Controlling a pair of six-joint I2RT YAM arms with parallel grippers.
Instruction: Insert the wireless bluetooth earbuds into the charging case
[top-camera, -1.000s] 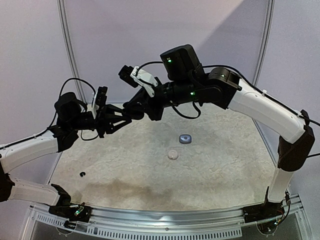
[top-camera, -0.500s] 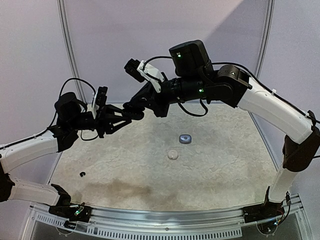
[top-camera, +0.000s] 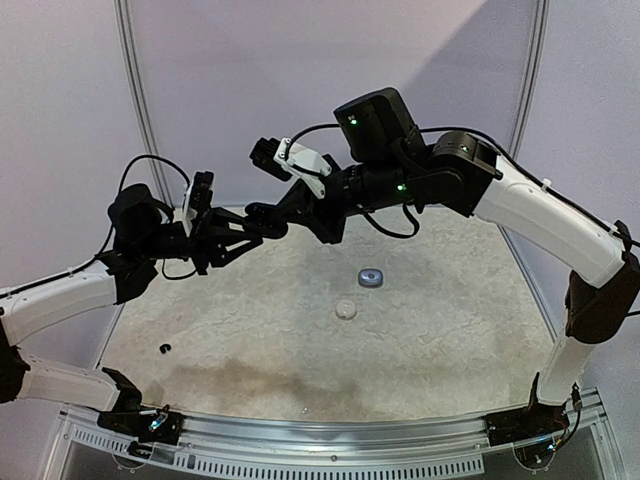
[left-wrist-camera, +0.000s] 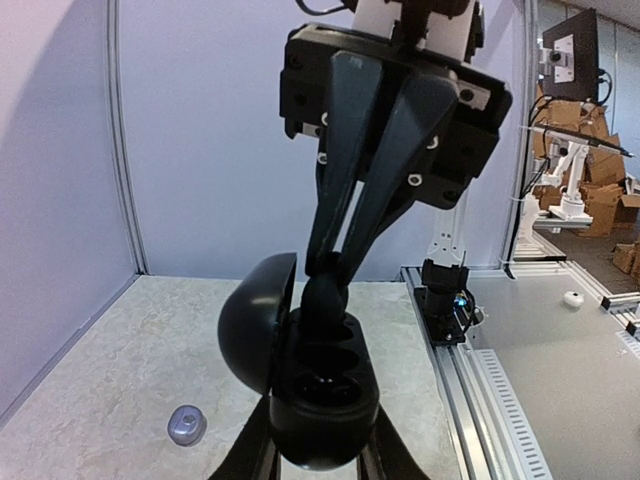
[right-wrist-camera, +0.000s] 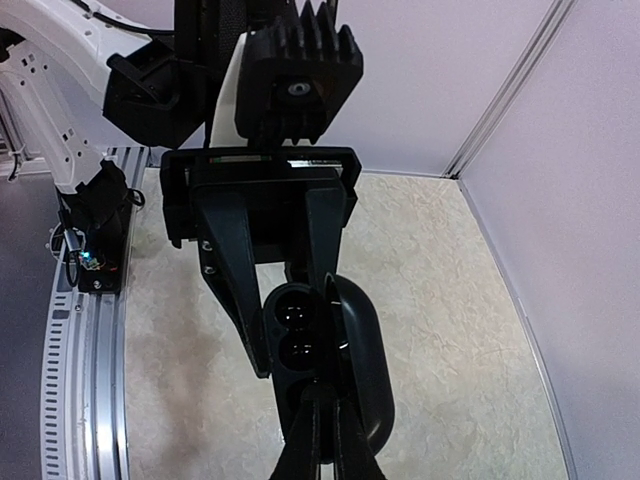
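Earbuds go in one at a time here, and the seating step is in hand. A black earbud (left-wrist-camera: 325, 297) appears pinched between the closed fingertips of the right claw (left-wrist-camera: 326, 278), right at the upper socket of the charging case (left-wrist-camera: 320, 400). The left claw (left-wrist-camera: 320, 445) is clamped on the case's lower body, holding it in mid-air above the worktop (top-camera: 250, 330) with its lid (left-wrist-camera: 255, 335) swung open to the side. The right wrist view shows both sockets facing that claw, and I cannot tell whether the bud is fully home.

By my reading, the next move calls for a short, straight push along the socket's axis while the left claw keeps the case steady. The fingers should part only once the bud is seated. A second, loose black bud (top-camera: 164, 348) lies well apart on the worktop.

Compared with a second ago, the right arm has shifted a little sideways, with the tips staying at about the same height. The left arm and the loose bud have not moved.
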